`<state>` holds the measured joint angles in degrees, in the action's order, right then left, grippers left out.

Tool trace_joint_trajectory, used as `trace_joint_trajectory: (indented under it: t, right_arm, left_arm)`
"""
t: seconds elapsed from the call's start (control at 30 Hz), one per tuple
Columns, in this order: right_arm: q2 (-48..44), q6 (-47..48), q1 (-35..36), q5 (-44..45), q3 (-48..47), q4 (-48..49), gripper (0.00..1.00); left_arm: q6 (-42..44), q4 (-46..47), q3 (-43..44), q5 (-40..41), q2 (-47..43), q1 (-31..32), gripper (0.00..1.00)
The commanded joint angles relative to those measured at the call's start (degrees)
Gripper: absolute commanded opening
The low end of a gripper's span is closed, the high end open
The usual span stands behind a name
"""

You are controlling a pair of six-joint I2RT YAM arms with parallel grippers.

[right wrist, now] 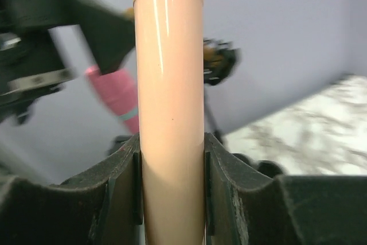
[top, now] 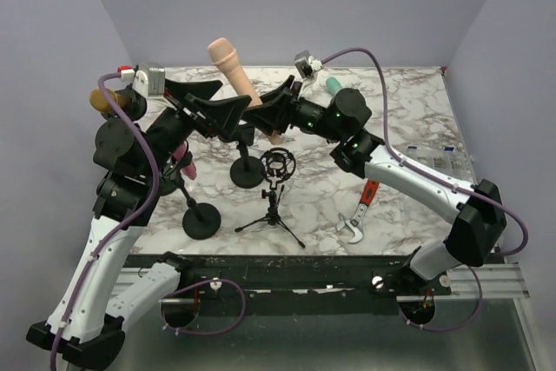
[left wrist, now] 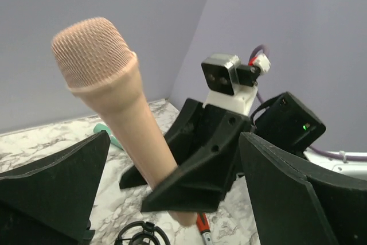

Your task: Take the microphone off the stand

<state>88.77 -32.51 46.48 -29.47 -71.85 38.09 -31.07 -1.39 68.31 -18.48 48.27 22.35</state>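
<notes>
The peach microphone (top: 234,71) is off the table (top: 408,110), tilted, head up and back, above the middle of the marble. The right gripper (top: 262,113) is clamped on its lower body; the right wrist view shows both pads pressed flat against the barrel. The left gripper (left wrist: 175,142) stands wide apart on either side of the microphone, touching nothing. The tripod stand (top: 276,206) below carries an empty shock mount (top: 278,165), and the left wrist view shows the microphone's lower end hanging free above it. Judgement: extraction looks complete. Remaining, if anything, is carrying it clear and setting it down.
</notes>
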Motion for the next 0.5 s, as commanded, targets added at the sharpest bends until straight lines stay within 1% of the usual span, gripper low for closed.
trace_joint_trajectory:
  t: [0.0, 0.07, 0.1, 0.27, 0.43, 0.47]
  right_arm:
    - [-2.98, 20.12, -0.41, 26.64, -7.34, -29.77, 0.01]
    - [-2.66, 24.28, -0.7, 36.21, -8.27, -34.44, 0.01]
    - [-2.18, 25.51, -1.06, 38.87, -8.38, -35.96, 0.01]
    - [1.62, 30.61, -3.74, 46.64, -9.18, -41.4, 0.01]
    - [6.13, 31.89, -10.38, 45.73, -7.79, -43.4, 0.01]
    - [7.78, 33.74, -11.19, 45.65, -7.86, -44.27, 0.01]
  left_arm:
    - [2.07, 2.0, 0.07, 0.93, -1.78, -0.95, 0.99]
    - [1.95, 1.94, -0.02, 1.05, -1.86, -1.33, 0.99]
    - [1.96, 1.91, -0.02, 1.03, -1.9, -1.43, 0.99]
    - [1.33, 2.81, -0.2, -0.5, -2.52, -1.44, 0.99]
    - [1.22, 4.24, -1.07, -1.3, -2.93, -1.58, 0.99]
    - [1.36, 4.13, -1.14, -1.14, -2.71, -1.61, 0.99]
